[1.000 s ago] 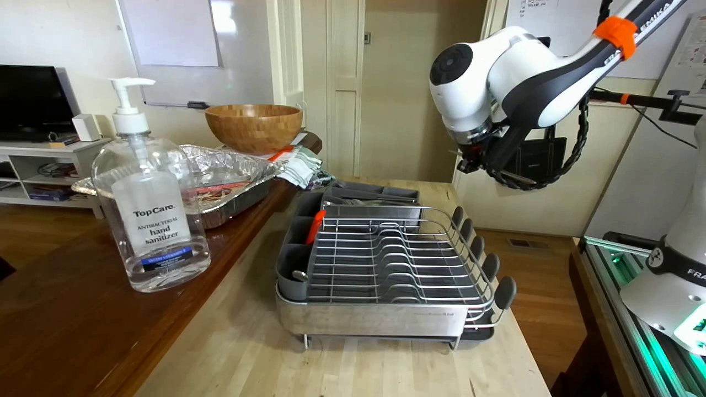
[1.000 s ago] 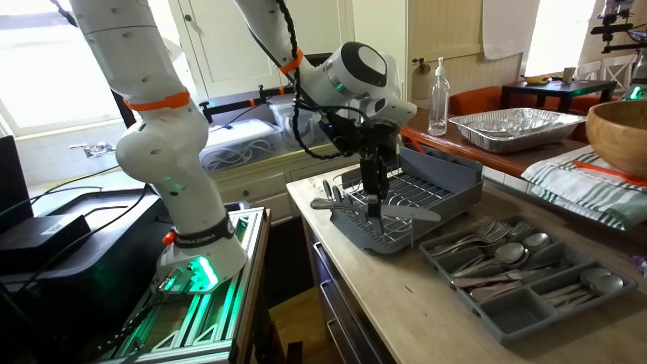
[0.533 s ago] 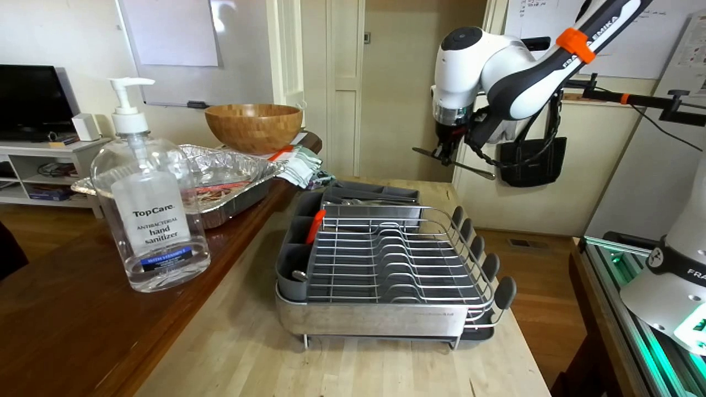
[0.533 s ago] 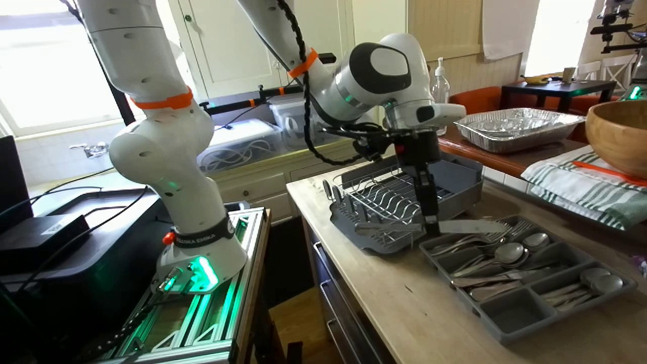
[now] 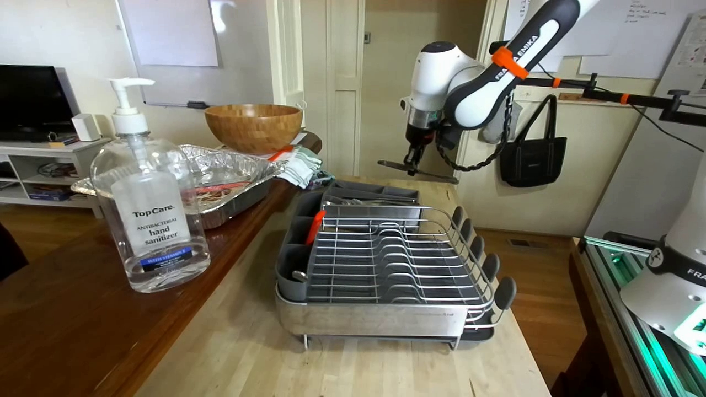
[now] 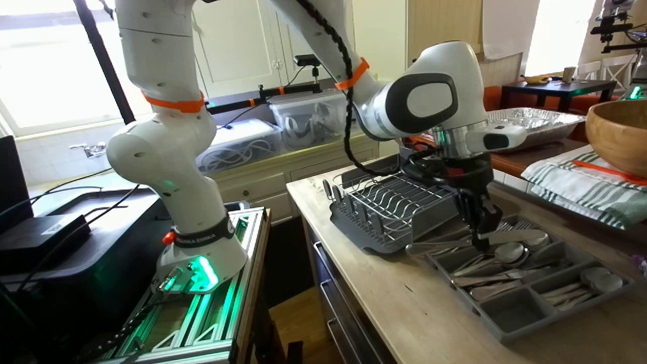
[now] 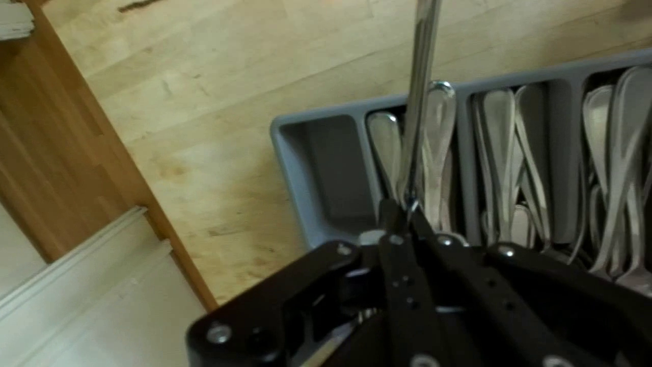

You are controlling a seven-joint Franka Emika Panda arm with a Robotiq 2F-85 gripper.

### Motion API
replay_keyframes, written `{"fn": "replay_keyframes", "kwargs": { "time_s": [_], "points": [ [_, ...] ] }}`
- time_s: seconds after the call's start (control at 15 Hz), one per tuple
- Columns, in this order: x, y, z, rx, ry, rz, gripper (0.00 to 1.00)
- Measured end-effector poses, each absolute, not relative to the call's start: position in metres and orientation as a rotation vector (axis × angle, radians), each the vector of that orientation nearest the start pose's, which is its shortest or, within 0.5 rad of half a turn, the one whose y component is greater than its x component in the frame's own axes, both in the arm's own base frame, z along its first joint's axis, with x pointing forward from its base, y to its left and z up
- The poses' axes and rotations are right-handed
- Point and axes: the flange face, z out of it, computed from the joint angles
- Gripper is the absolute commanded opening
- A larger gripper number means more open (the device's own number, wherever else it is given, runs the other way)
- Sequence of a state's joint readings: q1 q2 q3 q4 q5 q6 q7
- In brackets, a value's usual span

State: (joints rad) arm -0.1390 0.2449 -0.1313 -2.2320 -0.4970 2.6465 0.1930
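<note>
The hand sanitizer bottle (image 5: pixel 160 215) carries the clearest print: "TopCare" in bold on a white label, "ANTIBACTERIAL hand sanitizer" beneath it, and "WITH VITAMIN E" on a blue band. On the robot arm (image 5: pixel 469 102), the maker's name FRANKA EMIKA is interrupted by an orange strap (image 5: pixel 510 63); it is repeated around the black collar (image 6: pixel 204 235) at the base. The dish rack (image 5: pixel 380 320) has faint lettering on its metal front, too small to read, and the mark on the black tote bag (image 5: pixel 532 165) cannot be made out either.

The table knife (image 7: pixel 422 92) is silver-coloured and polished, its slim handle showing bright lengthwise lines in the wrist view. In an exterior view it appears as a thin, dark, slightly tilted sliver, the end nearer the robot's base lower. Its blade lines up with a spoon in an exterior view, so the tip is hard to make out.

The gripper (image 7: pixel 405 216) is clenched around the knife near its middle, black fingertips pressing from both sides. The knife is above the gray cutlery tray (image 7: pixel 341 168), its handle reaching past the rim over the wooden countertop (image 7: pixel 204 153). Below lie forks (image 6: pixel 505 227) and spoons (image 6: pixel 508 252) in the tray's compartments.
</note>
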Motion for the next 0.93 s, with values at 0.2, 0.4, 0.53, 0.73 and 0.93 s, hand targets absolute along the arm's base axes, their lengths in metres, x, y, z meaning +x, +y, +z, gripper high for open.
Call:
{"fn": "replay_keyframes", "kwargs": {
  "time_s": [0.2, 0.4, 0.53, 0.73, 0.93],
  "points": [
    [0.574, -0.124, 0.251, -3.377, -0.077, -0.214, 0.03],
    [0.596, -0.13, 0.237, -3.384, -0.073, -0.206, 0.01],
    [0.6, -0.132, 0.233, -3.38, -0.086, -0.209, 0.01],
    [0.599, -0.127, 0.231, -3.299, -0.246, -0.229, 0.01],
    [0.601, -0.125, 0.226, -3.213, -0.36, -0.232, 0.01]
  ]
}}
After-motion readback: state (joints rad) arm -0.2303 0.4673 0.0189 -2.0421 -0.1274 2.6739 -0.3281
